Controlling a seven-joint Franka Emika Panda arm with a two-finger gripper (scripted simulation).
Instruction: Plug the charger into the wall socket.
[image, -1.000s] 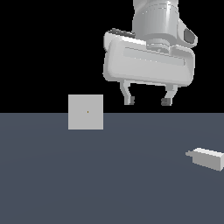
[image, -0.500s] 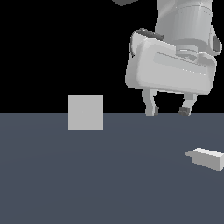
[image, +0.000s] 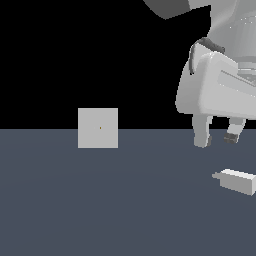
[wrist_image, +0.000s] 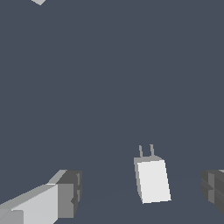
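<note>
The charger (image: 239, 180) lies flat on the dark floor at the exterior view's right, prongs pointing toward the wall socket (image: 98, 128), which stands upright well apart left of centre. Above the charger hangs the gripper (image: 216, 138), spread wide and empty. This looks like the approach step; next, descend squarely and straddle the block

The place is a simulated test scene, not a real room. The counter (image: 100, 210) is one flat slate-grey plane without texture, and behind it there is only plain black. The wall socket (image: 98, 128) is a bare square plate that stands alone, with no wall around it.
</note>
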